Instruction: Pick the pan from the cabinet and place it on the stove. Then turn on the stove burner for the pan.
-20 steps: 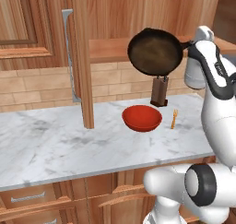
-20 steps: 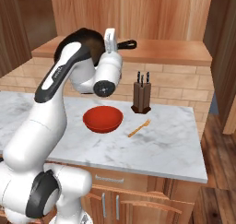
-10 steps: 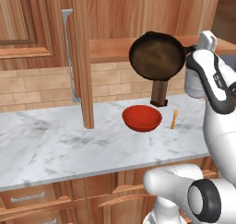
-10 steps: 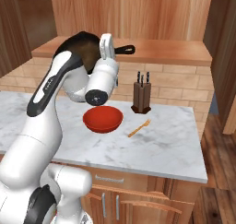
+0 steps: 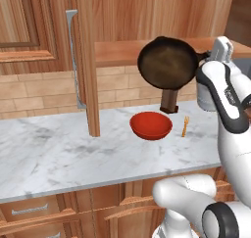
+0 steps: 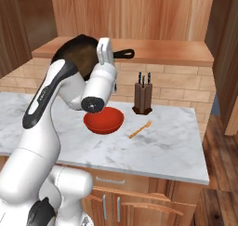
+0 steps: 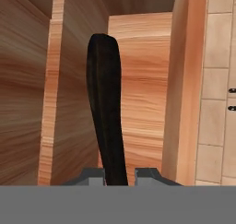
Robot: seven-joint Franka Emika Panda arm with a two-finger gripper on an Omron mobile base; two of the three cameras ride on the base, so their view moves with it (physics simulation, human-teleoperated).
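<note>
My gripper (image 6: 105, 52) is shut on the long black handle of the pan (image 5: 165, 63), and the dark round pan hangs tilted on its edge in the air. It is just in front of the open cabinet's shelf (image 5: 117, 52) and above the marble counter. From the right, the pan (image 6: 76, 54) shows behind my hand, with the handle end sticking out to the right. The hand view shows the pan's handle, rising between my gripper's (image 7: 119, 174) fingertips. The cabinet door (image 5: 86, 60) stands open, edge-on, with its silver bar handle (image 5: 72, 56). The stove is out of view.
A red bowl (image 5: 151, 125) sits on the counter (image 5: 59, 154) right under the pan. Behind it a knife block (image 6: 142, 98) stands at the wall, and a small wooden utensil (image 6: 139, 129) lies to the bowl's right. The counter ends at the right (image 6: 204, 160).
The pan has come slightly down and outward from the cabinet shelf with my hand. The grip on the handle is unchanged.
</note>
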